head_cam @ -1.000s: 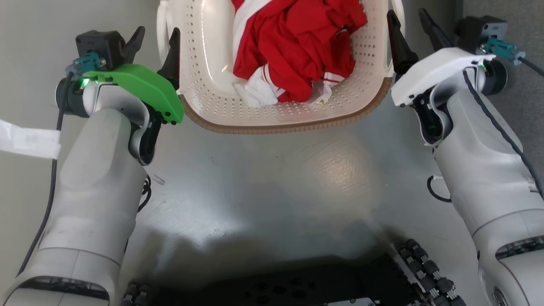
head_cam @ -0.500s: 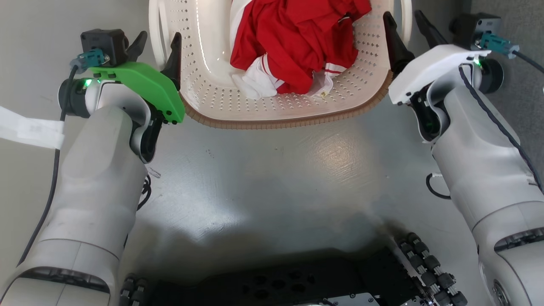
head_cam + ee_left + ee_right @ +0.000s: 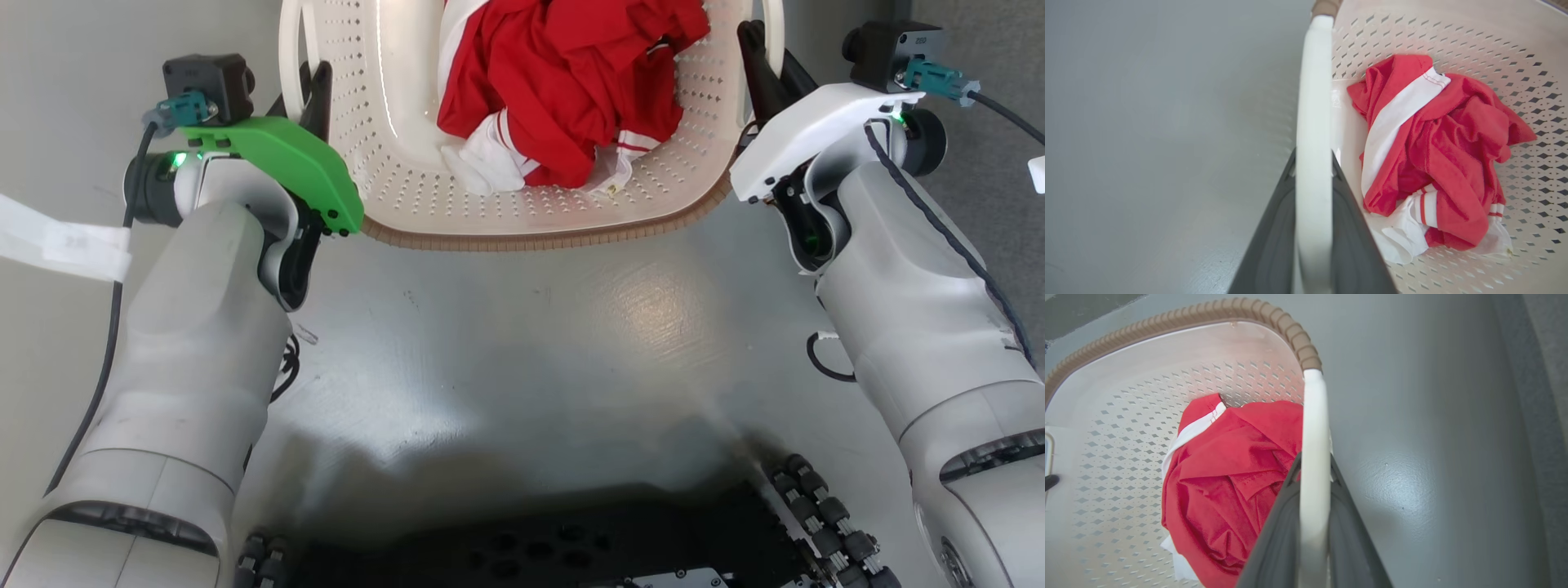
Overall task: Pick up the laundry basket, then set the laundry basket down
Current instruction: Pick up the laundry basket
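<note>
Over the grey floor, head view: the laundry basket sits straight ahead of the robot's wheeled base. I cannot tell whether its bottom touches the floor.
Inside the basket, head view: a crumpled red garment with white bands lies on the perforated bottom.
Left side of the basket, head view: the left tool has its dark fingers drawn together on the white left handle.
Right side of the basket, head view: the right tool has its fingers drawn in on the white right handle.
Near edge of the basket, head view: the brown rim curves between the two forearms.
Left handle, left wrist view: the white bar runs straight up between the fingers, touching both, so the tool is clamped on it.
Beside that handle, left wrist view: the garment lies inside the basket wall, with bare floor outside it.
Right handle, right wrist view: the white bar is pinched between both fingers, so this tool grips it too.
Beyond that handle, right wrist view: the brown rim arcs round the far end of the basket. The garment lies inside, and the floor is on the outer side.
</note>
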